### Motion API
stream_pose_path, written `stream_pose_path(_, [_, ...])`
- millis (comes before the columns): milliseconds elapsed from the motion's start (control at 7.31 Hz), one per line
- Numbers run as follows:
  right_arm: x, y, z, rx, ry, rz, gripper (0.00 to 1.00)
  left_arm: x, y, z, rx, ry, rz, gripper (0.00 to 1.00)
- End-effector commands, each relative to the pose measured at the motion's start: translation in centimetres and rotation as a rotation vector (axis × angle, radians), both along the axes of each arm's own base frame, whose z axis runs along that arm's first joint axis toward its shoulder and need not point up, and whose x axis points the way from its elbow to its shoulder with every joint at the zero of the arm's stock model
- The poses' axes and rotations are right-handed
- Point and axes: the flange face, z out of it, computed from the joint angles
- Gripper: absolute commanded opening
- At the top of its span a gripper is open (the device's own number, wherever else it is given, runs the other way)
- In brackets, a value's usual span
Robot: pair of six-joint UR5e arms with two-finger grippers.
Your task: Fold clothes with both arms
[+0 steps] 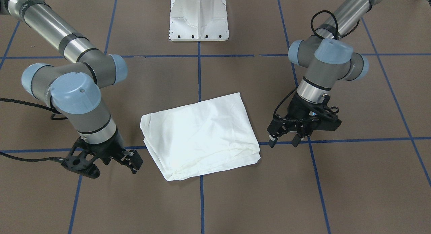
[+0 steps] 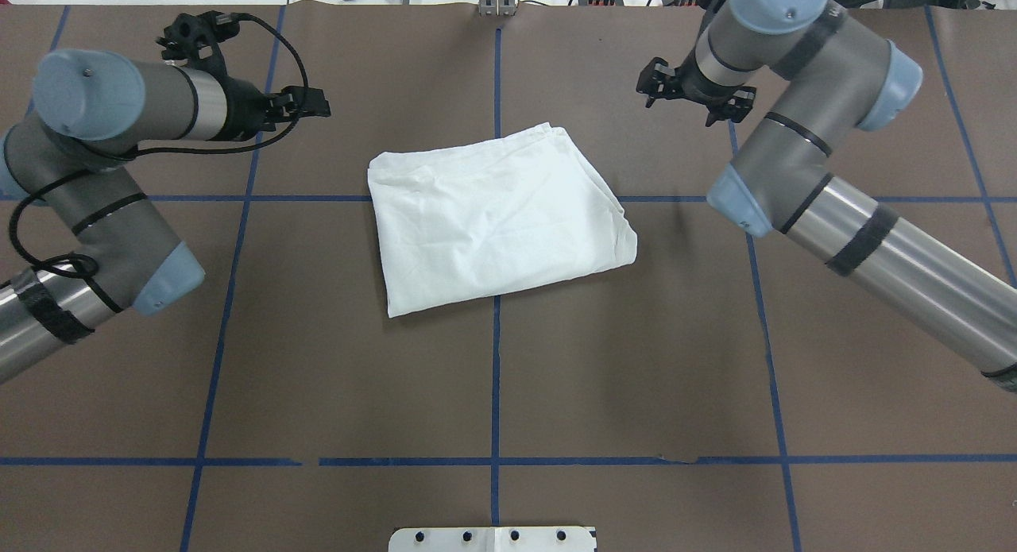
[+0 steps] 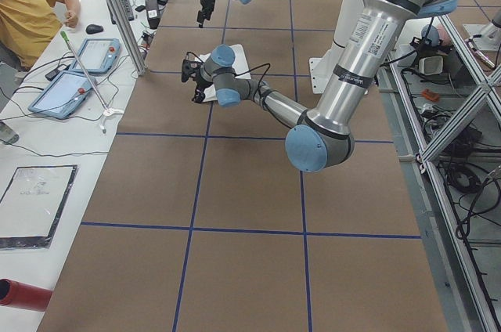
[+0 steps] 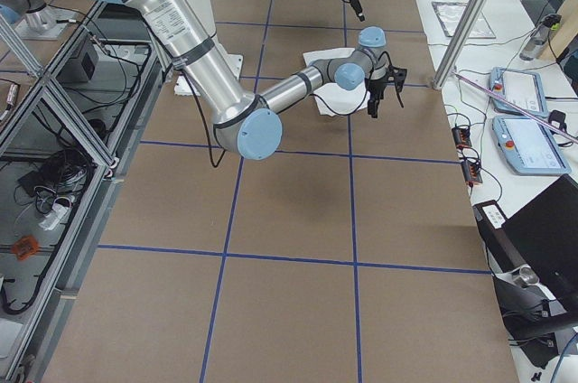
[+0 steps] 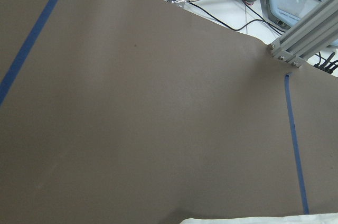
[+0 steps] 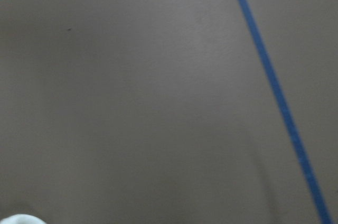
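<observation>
L gripper (image 1: 284, 141), R gripper (image 2: 680, 111) open, flanking folded shirt (image 1: 200, 136).

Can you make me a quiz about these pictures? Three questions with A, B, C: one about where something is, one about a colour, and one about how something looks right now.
1. Where is the shirt?
A. On the table, between the left tool and the right tool
B. Held up in the air
C. Hanging off the table's edge

2. What colour are the lines on the table?
A. Red
B. Blue
C. Yellow

3. How does the shirt look?
A. Spread out with its sleeves wide
B. Folded into a flat packet
C. Rolled into a ball

Answers:
1 A: it lies on the brown table with an open tool off to each side, neither touching it.
2 B: the lines crossing the table are blue.
3 B: no sleeves stick out, and layered edges show along its sides.
</observation>
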Motion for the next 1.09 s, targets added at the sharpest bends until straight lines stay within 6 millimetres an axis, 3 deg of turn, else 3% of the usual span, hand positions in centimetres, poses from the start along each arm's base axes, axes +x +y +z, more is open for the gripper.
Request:
stream_pose_path(0, [10.4,0.8,8.9,0.054,0.038,-0.164,1.00,-9.0,1.1,4.2,0.147,-0.135,0.094,1.00])
stream_pose_path(273, [23.2,2.6,16.7,0.119,-0.043,-0.218,1.00,-20.9,3.7,10.6,0.225,-0.260,0.157,1.00])
stream_pose_path(410, [31.2,4.7,20.8,0.150,-0.062,-0.233,1.00,-27.3,4.6,13.6,0.248,-0.308,0.181,1.00])
stream_pose_path(547, [36.6,7.2,24.4,0.189,-0.041,-0.253,1.00,-32.3,4.4,15.3,0.233,-0.394,0.194,1.00])
stream_pose_path(820, [41.0,11.1,28.6,0.204,-0.039,-0.267,1.00,-40.6,4.8,18.1,0.168,-0.516,0.255,1.00])
stream_pose_path(957, [41.6,12.4,29.1,0.198,-0.058,-0.263,1.00,-41.4,5.6,18.9,0.141,-0.492,0.263,1.00])
